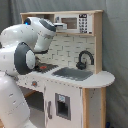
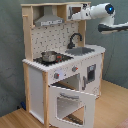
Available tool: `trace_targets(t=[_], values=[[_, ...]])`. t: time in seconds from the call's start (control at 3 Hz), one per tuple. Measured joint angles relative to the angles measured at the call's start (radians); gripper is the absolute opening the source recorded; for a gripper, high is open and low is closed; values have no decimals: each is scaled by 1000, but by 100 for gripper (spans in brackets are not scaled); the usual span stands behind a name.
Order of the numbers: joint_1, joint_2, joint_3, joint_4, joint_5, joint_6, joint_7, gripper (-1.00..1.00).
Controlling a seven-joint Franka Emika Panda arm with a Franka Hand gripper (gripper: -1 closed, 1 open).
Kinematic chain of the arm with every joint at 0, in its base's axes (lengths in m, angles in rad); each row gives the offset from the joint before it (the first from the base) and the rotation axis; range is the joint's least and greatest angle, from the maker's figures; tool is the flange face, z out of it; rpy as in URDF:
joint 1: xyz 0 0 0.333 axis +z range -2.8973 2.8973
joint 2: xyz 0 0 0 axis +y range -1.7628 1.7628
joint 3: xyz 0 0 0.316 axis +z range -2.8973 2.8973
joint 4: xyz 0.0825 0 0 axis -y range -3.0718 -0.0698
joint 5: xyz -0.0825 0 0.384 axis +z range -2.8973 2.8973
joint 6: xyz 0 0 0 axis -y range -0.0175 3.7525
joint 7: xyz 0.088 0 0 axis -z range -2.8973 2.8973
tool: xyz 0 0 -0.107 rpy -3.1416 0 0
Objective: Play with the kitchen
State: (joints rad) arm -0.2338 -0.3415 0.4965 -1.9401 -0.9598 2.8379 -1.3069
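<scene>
The kitchen (image 1: 92, 82) (image 2: 37, 75) is a tall white and light-wood toy unit with a brick-tile patterned back. In the second exterior view it shows a grey range hood (image 2: 48, 20), a black faucet (image 2: 75, 38), a sink (image 2: 81, 50) and a small metal pot (image 2: 49, 56) on the stove. Its oven door (image 2: 70, 102) hangs open, swung out sideways. My gripper (image 2: 74, 16) (image 1: 57, 21) is up at the top shelf, right against the small microwave (image 1: 75, 23). In the first exterior view my arm hides most of the stove.
My white arm (image 1: 22, 55) fills the first exterior view's left, in front of the stove side. In the second exterior view the arm (image 2: 100, 11) reaches in from the upper right. A wooden floor (image 2: 112, 107) lies around the unit, with grey curtain behind.
</scene>
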Motion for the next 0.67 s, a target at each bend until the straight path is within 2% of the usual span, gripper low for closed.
trace_targets(t=[0.33, 0.67], values=[[0, 77, 19, 70, -8, 0, 0, 100], [0, 106, 44, 96, -19, -5, -1, 100]])
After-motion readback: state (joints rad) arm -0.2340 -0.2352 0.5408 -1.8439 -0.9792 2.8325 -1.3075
